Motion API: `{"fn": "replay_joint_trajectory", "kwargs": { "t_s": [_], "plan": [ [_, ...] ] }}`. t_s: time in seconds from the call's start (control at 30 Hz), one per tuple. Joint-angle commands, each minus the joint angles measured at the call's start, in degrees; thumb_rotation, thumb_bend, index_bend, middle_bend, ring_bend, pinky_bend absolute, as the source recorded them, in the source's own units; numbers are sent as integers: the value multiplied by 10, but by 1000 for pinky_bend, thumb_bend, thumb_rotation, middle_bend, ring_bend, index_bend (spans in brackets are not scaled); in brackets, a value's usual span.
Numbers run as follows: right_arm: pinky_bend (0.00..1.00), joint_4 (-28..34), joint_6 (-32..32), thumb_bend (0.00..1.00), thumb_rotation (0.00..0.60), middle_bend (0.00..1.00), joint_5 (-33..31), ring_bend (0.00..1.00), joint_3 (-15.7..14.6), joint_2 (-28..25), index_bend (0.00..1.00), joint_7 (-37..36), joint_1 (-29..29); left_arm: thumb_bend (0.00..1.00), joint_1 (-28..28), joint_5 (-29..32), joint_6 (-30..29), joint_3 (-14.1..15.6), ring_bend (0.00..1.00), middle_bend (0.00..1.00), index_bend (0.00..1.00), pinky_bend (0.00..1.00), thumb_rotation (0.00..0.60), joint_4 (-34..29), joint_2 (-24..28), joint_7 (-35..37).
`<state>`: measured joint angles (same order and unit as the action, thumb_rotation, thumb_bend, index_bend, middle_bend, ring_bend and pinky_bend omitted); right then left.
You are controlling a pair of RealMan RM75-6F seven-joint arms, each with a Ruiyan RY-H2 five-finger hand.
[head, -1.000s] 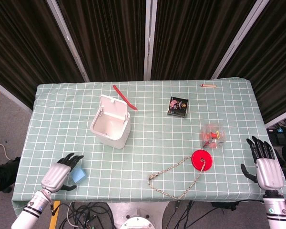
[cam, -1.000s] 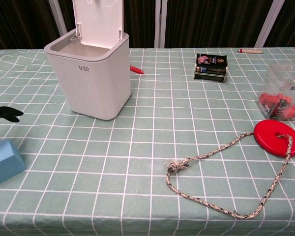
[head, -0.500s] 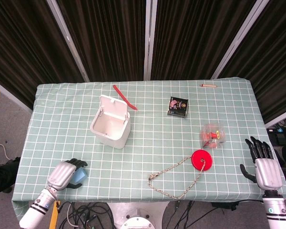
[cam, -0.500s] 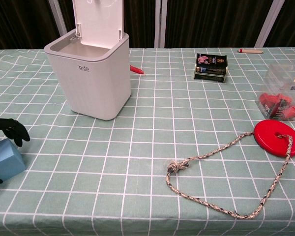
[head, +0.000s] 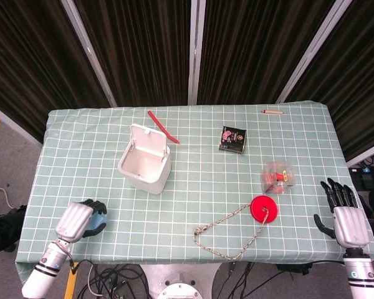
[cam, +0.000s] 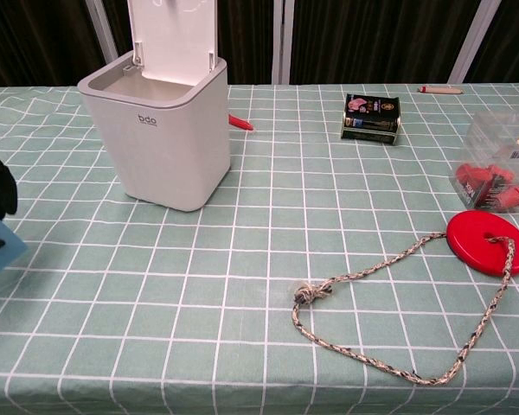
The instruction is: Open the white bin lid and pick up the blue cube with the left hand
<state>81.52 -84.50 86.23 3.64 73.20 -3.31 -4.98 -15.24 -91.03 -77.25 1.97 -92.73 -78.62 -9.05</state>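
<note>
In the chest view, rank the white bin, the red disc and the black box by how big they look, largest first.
1. white bin, by far the largest.
2. red disc.
3. black box, though it sits farther from the camera, so its true size against the disc is unsure.

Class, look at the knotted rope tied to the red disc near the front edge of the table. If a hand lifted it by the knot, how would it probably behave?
The rope lies in a loose, wavy loop, so it would probably sag limply rather than hold shape. It looks thin, hence likely light. One end reaches the red disc, which might drag along or dangle.
</note>
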Motion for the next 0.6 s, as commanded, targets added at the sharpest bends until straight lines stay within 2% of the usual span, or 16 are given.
{"fn": "replay_joint_trajectory", "kwargs": {
  "t_s": [0.03, 0.2, 0.37, 0.5, 0.6],
  "plan": [
    [0, -1, -1, 264, 600, 0, 0, 0, 0, 0, 0, -1, 0, 311, -3, -10, -30, -28, 496, 548, 502, 709, 600, -39, 39, -14],
    [0, -2, 2, 264, 600, 0, -1, 0, 1, 2, 0, -1, -1, 312, -21, -16, -41, -66, 506, 557, 513, 718, 600, -101, 98, -40],
    [0, -1, -1, 264, 600, 0, 2, 0, 1, 4, 0, 0, -2, 312, -66, 5, -16, -127, 506, 557, 512, 717, 600, -160, 139, -61],
    [0, -3, 1, 263, 600, 0, -1, 0, 2, 5, 0, -1, -3, 312, -115, 32, 23, -170, 506, 557, 509, 718, 600, -178, 139, -70],
    [0, -6, 3, 264, 600, 0, -4, 0, 3, 6, 0, -5, -2, 312, -153, 55, 52, -195, 505, 554, 504, 716, 600, -169, 116, -77]
  ]
}}
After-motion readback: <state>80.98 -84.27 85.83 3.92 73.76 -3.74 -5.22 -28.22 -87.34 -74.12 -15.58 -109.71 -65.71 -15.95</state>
